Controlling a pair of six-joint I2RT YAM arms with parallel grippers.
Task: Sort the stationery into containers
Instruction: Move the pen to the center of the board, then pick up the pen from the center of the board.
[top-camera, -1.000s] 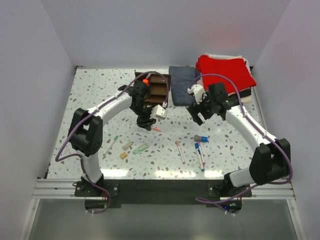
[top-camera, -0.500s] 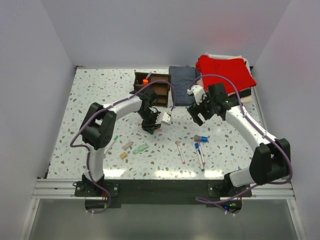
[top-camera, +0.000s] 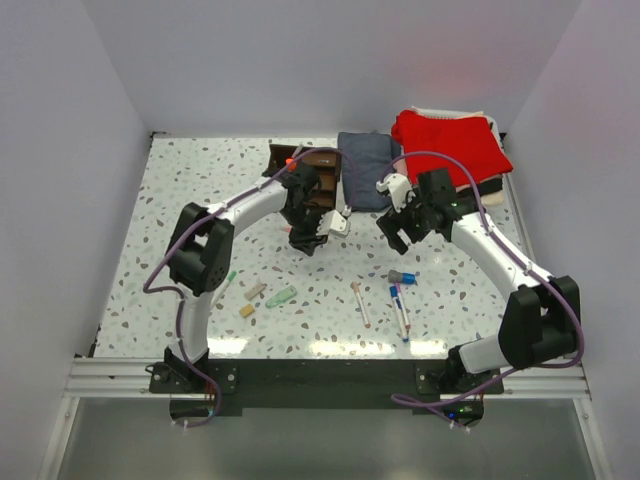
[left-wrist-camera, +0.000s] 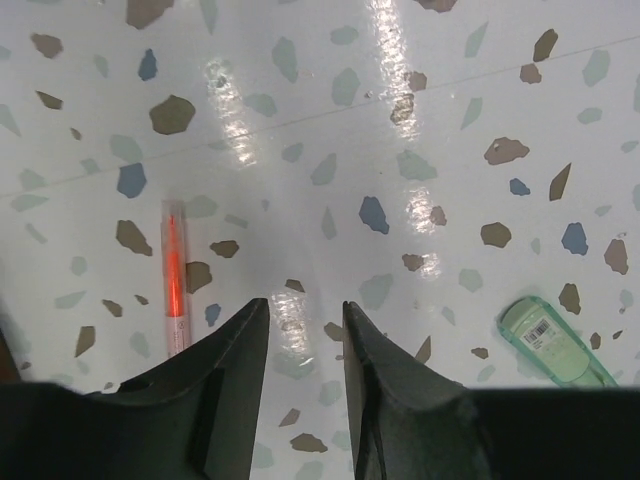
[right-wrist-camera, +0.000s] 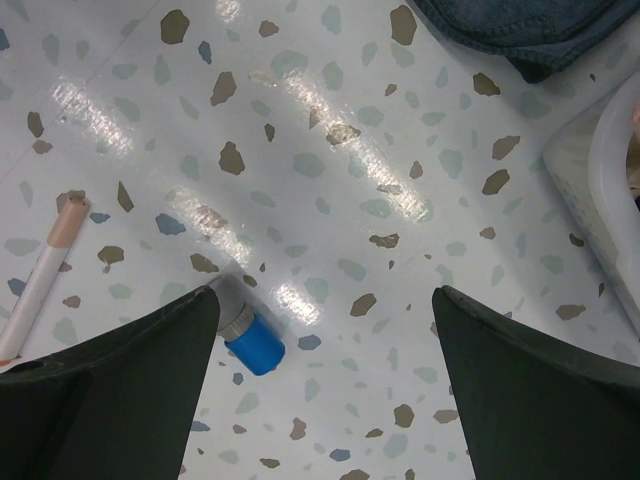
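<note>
Left gripper hangs over the speckled table, jaws narrowly parted and empty, with a red pen lying just beside it. Right gripper gapes wide above a blue-capped tube. At the far side, the wooden organizer stands partly hidden by the left arm.

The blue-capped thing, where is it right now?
In the top view the blue-capped thing lies on the table, right of the middle, between the right gripper and the blue-tipped pen.

red cloth, dark grey cloth, speckled table
</note>
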